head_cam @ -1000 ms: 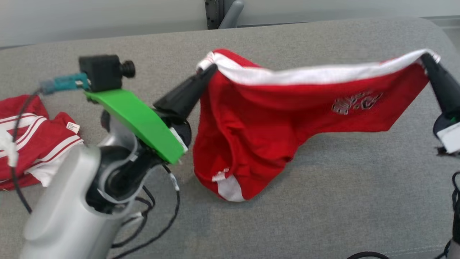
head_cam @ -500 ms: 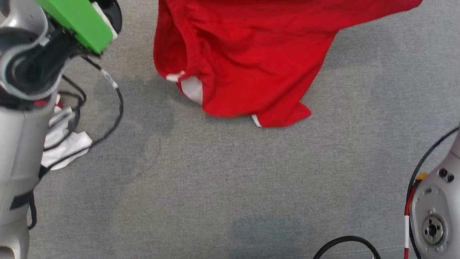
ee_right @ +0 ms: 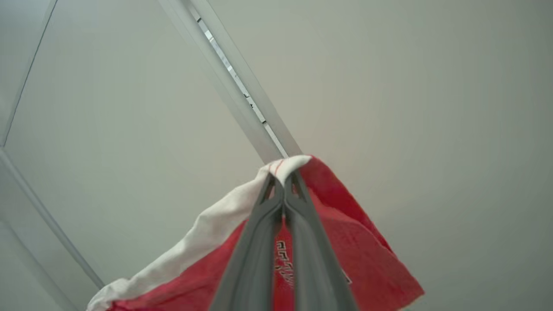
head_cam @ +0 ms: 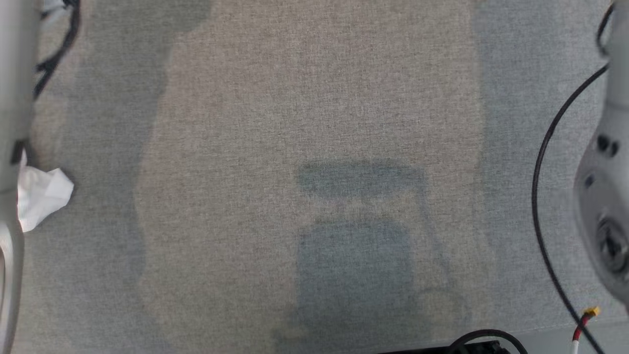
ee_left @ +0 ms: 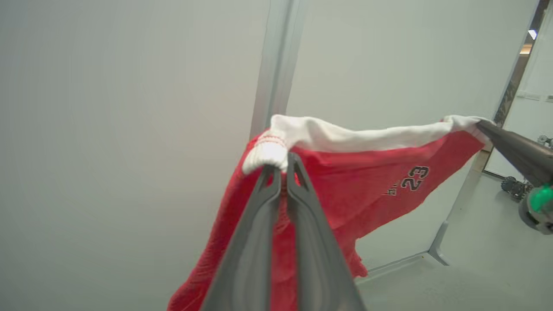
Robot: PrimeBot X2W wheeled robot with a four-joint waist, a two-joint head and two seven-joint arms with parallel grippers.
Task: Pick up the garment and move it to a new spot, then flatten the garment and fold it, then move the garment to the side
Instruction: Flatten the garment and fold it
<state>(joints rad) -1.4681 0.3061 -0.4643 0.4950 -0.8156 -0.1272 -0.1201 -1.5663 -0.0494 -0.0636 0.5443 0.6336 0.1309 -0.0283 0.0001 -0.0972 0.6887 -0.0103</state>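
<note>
Left hand (ee_left: 283,166): fingers pressed tight together, pinching one end of the white waistband (ee_left: 367,136) of the garment (ee_left: 345,185).
Right hand (ee_right: 283,179): likewise closed flat, clamping the opposite end of the waistband.
Garment: red shorts with a printed number (ee_left: 414,179), held up in the air before a pale wall (ee_left: 108,129) and hanging below both hands. The lower hem runs out of frame, so whether it clears the surface cannot be told.
Long axis: along the waistband, hand to hand, across the robot's front from left to right. The band sags slightly in the middle, so it is drawn out but not taut.
Surface (head_cam: 314,98): grey and cloth-covered, lying beneath the arms. A crumpled white cloth (head_cam: 44,194) sits at its left edge, and a black cable (head_cam: 540,172) hangs at the right.
Governing relation: garment above, landing place below. Neither hand is nearer, since each holds one end.
Step in hand (judged): carrying to the new spot, with flattening and folding not yet begun.
Next move (judged): both hands descend together at equal spacing, so the fabric lands spread, well apart from the white cloth.
</note>
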